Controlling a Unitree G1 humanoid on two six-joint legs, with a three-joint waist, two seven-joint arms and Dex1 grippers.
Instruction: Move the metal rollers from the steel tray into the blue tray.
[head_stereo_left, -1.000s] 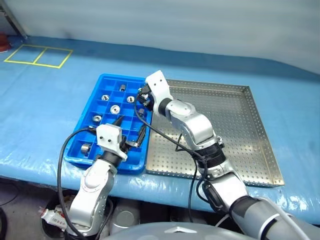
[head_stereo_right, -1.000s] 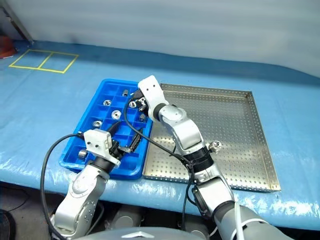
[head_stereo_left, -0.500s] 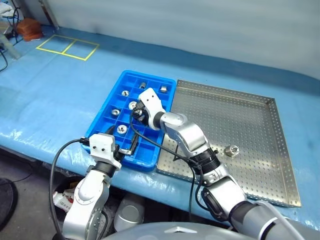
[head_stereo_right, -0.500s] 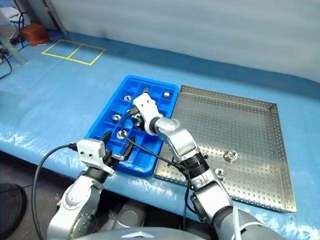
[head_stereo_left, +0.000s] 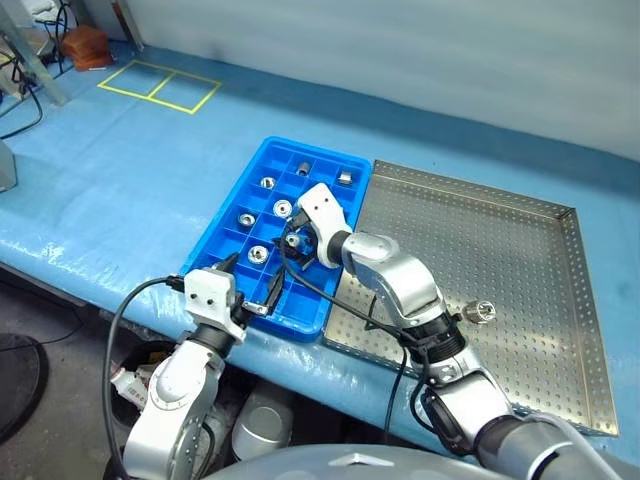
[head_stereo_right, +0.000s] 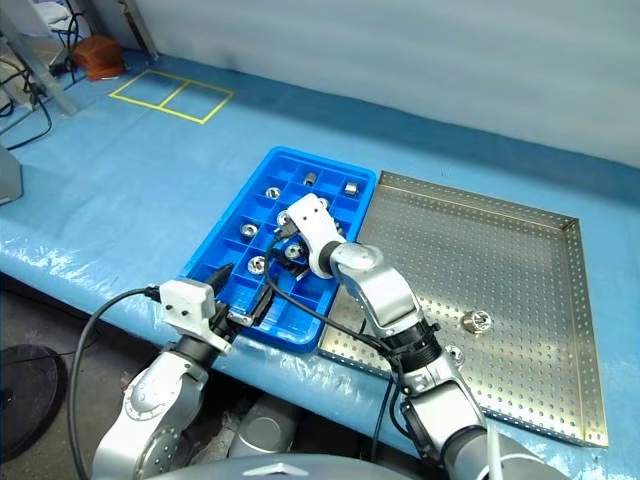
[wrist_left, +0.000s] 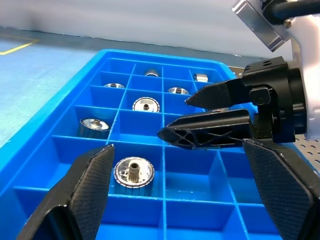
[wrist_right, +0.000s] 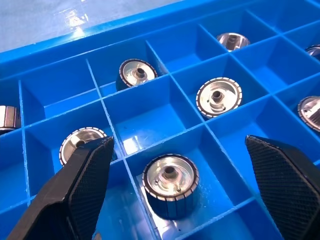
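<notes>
Your right hand (wrist_right: 170, 195) has just spread its fingers over the blue tray (head_stereo_left: 225, 225); a roller (wrist_right: 170, 184) now sits loose in the compartment below it, so that piece is delivered. One roller (head_stereo_left: 482, 312) remains in the steel tray (head_stereo_left: 520, 250), possibly a second beside your right arm. Your left hand (wrist_left: 175, 200) hangs spread and empty at the blue tray's near edge, close to the right hand. The tabletop (head_stereo_left: 120, 170) around carries yellow tape marks (head_stereo_left: 160, 88).

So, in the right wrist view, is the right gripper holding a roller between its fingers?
No. The right gripper stands open, and the roller sits apart from both fingers in a compartment of the blue tray.
</notes>
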